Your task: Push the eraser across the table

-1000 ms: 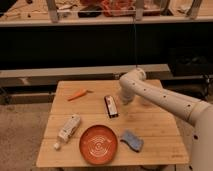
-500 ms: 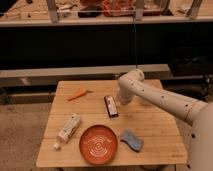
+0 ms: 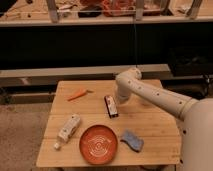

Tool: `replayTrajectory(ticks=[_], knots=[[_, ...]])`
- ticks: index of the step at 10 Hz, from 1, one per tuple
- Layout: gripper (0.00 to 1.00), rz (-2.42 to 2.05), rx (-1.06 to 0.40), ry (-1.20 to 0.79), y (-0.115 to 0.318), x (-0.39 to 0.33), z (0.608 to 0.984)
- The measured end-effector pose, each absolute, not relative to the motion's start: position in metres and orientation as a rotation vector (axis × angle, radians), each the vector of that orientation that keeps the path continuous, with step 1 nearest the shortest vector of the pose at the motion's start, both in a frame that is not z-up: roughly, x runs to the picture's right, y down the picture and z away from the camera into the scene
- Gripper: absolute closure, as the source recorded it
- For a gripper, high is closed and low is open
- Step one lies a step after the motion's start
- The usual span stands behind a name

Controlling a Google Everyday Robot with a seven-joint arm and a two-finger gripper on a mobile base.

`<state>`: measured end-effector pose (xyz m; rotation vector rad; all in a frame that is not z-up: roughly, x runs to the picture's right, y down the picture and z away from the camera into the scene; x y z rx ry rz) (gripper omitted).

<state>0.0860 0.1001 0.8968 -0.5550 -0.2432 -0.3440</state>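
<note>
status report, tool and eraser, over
Tool shut, low by far end of eraser. Eraser flat on table. Orange plate close in front of it.

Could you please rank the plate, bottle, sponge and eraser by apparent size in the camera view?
1. orange plate
2. white bottle
3. blue sponge
4. eraser
The claw, shut, is beside the eraser's far end.
</note>
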Motion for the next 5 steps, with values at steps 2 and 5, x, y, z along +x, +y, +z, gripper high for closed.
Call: replayTrajectory(ticks=[2, 5], knots=[[1.00, -0.339, -0.560, -0.237, 0.098, 0.087, 0.907], [1.00, -0.327, -0.567, -0.240, 0.093, 0.087, 0.918]])
